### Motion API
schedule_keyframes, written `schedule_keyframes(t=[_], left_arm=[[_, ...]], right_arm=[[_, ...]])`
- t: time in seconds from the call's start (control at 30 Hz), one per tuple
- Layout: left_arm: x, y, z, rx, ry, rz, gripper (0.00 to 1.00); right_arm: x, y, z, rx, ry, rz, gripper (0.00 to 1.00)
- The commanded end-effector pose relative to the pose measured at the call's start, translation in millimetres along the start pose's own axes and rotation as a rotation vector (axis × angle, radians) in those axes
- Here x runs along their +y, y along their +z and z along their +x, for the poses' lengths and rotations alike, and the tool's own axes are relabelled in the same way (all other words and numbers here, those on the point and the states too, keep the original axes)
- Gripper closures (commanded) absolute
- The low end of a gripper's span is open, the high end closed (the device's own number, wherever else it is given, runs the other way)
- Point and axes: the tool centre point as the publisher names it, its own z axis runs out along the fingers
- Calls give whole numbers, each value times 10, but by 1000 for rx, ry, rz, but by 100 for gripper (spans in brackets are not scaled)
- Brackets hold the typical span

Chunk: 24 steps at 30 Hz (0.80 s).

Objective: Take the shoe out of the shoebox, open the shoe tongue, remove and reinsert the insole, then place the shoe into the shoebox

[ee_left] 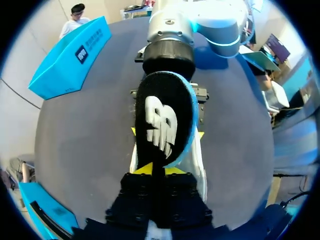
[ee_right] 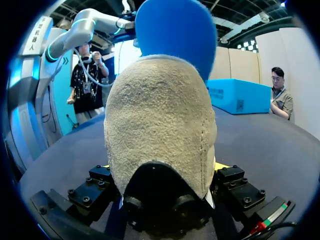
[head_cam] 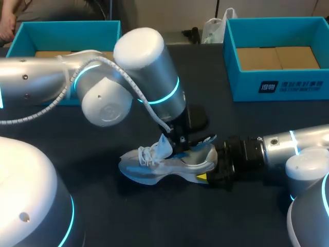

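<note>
Black on its top face and blue underneath, the insole (ee_left: 162, 120) is rising out of the sneaker's opening above the heel. The left gripper (ee_left: 159, 171) is reaching down from the left and pinching it between both yellow tips, clenched on it. The sneaker (head_cam: 165, 164) is lying on the dark counter (head_cam: 103, 211) near the middle, toe to the left, with its laces (head_cam: 146, 153) hanging loose and its tongue (head_cam: 165, 146) lifted. The right gripper (head_cam: 209, 175) is coming in low from the right and grasping the suede heel (ee_right: 160, 130) from both sides, pinning the shoe down. A teal shoebox (head_cam: 67, 28) is sitting open at the far left and a second shoebox (head_cam: 277, 77) at the far right, both well apart from the sneaker.

The insole step appears to be in hand, though I cannot tell whether the insole is coming out or going back in. If it is coming out, the next move is calling for a clean lift clear of the collar. If it is going in, the front end needs steering forward under the tongue until it lies flat. Either way the right gripper should be bracing the heel. Boxing the shoe is not yet begun.
</note>
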Motion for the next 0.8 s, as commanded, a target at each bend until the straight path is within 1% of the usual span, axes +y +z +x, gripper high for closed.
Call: schedule_keyframes(t=[0.03, 0.07, 0.1, 0.2, 0.27, 0.43, 0.6, 0.8], left_arm=[[-102, 18, 31, -37, -6, -14, 51], [-100, 6, 32, -41, -8, -12, 51], [-89, -43, 48, -59, -9, -3, 44], [-81, -96, 71, -73, -11, 5, 45], [-77, -132, 91, -96, -16, 16, 42], [-67, -192, 161, -134, -23, 34, 42], [-85, -193, 246, -206, -27, 44, 42], [-140, -195, 277, -229, -37, 47, 37]], right_arm=[[-8, 33, 14, -2, 0, 4, 100], [-8, 33, 14, -2, 0, 4, 100], [-8, 33, 14, -2, 0, 4, 100], [-8, 33, 14, -2, 0, 4, 100], [-8, 33, 14, -2, 0, 4, 100], [-8, 33, 14, -2, 0, 4, 100], [-8, 33, 14, -2, 0, 4, 100], [-8, 33, 14, -2, 0, 4, 100]])
